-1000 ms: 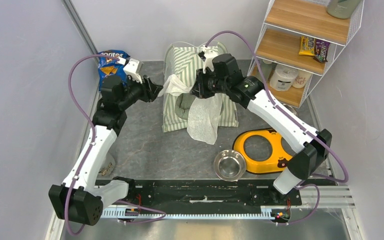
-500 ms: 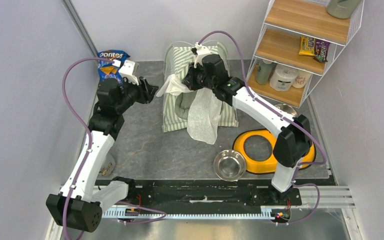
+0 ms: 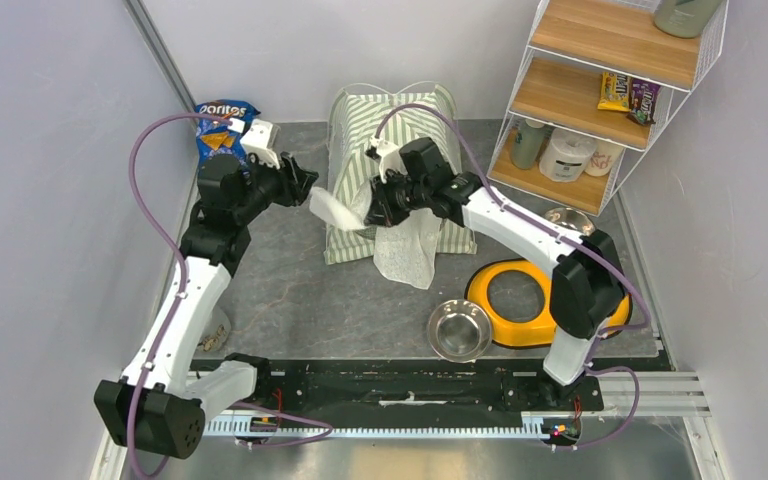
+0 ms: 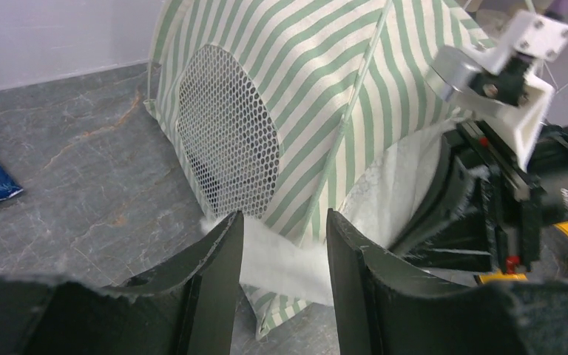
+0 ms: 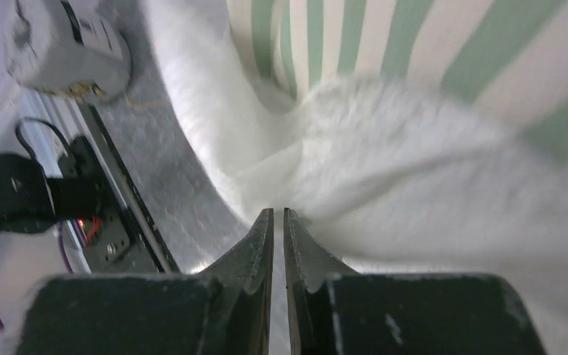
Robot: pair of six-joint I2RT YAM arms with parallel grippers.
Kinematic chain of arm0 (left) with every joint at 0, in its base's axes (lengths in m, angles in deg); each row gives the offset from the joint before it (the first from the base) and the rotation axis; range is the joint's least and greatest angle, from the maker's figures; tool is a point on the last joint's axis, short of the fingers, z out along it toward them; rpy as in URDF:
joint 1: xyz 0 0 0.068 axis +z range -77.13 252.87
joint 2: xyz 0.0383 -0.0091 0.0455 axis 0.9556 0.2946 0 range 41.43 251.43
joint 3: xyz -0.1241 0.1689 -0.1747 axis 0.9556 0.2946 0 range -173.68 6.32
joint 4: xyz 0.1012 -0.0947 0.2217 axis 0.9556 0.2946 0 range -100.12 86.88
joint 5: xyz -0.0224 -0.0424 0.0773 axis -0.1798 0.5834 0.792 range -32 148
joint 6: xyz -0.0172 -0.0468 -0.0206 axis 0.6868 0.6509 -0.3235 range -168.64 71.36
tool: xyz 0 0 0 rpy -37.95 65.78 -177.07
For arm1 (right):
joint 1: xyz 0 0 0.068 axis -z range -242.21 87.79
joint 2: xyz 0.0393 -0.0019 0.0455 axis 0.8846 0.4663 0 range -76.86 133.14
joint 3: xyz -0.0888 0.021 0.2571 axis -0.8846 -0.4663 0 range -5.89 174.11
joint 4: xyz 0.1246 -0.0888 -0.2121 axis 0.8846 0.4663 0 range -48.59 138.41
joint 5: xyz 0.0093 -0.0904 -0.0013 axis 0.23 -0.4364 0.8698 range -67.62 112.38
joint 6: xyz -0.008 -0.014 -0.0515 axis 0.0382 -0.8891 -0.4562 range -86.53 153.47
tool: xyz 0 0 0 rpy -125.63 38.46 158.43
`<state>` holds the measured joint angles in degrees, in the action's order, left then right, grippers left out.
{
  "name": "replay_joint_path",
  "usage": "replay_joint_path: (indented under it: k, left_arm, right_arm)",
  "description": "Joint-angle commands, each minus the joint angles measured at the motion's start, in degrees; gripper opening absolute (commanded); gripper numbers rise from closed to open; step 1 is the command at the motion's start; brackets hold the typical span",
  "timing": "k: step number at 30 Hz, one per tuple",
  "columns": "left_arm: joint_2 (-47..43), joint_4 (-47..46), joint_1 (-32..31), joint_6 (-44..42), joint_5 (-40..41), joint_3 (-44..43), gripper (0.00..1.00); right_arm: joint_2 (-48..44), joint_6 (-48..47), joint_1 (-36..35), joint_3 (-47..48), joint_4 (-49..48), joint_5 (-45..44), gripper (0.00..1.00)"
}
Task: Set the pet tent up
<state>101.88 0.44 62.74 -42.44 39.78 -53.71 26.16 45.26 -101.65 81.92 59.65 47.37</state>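
So the right fingers are clamped on the tent's white flap; left fingers hang open, flap tip just ahead of them.

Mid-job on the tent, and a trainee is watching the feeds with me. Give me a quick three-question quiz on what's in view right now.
1. True or false: the left gripper is clamped shut on the green-and-white striped fabric pet tent.
2. Which gripper pinches the tent's white mesh flap? A) left gripper B) right gripper C) neither
3. Fill in (inside/beside): the round steel bowl sits ___ the yellow plastic double-bowl holder.

Key: 1 false, its fingers stand apart. 2 B. 3 beside.
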Motion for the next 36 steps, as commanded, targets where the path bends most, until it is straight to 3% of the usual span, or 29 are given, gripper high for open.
replay_joint_path:
  k: [1,9,16,22,28,34,36]
  left_arm:
    - [1.6,-2.7,-0.1,2.0,-1.6,-0.3,0.52]
    - [6.1,-8.8,-0.2,4.5,-11.9,1.2,0.52]
    - [9.7,-18.6,-2.1,1.3,-14.3,4.9,0.52]
    - [11.5,-23.6,-3.3,-2.3,-13.3,7.2,0.51]
    - [13.6,-20.7,-4.1,-5.5,-7.4,5.9,0.37]
    - [15.7,-16.9,-4.2,-9.9,-7.6,4.1,0.33]
    - [16.0,-16.9,-4.2,-10.1,-7.3,4.0,0.23]
  right_arm:
    - [-8.5,-6.1,-0.2,-2.2,10.3,-0.4,0.16]
    - [-20.7,-3.6,1.3,-1.5,17.9,-18.7,0.29]
    - [-23.3,0.0,2.3,-0.6,21.6,-22.6,0.39]
    - [-23.9,4.7,3.4,-1.1,28.6,-24.4,0.56]
    - [-27.1,10.1,4.2,-9.2,34.0,-24.6,0.63]
    - [-28.4,13.4,4.5,-20.0,36.9,-24.6,0.65]
    - [-28.3,13.1,4.6,-23.5,36.5,-24.6,0.67]
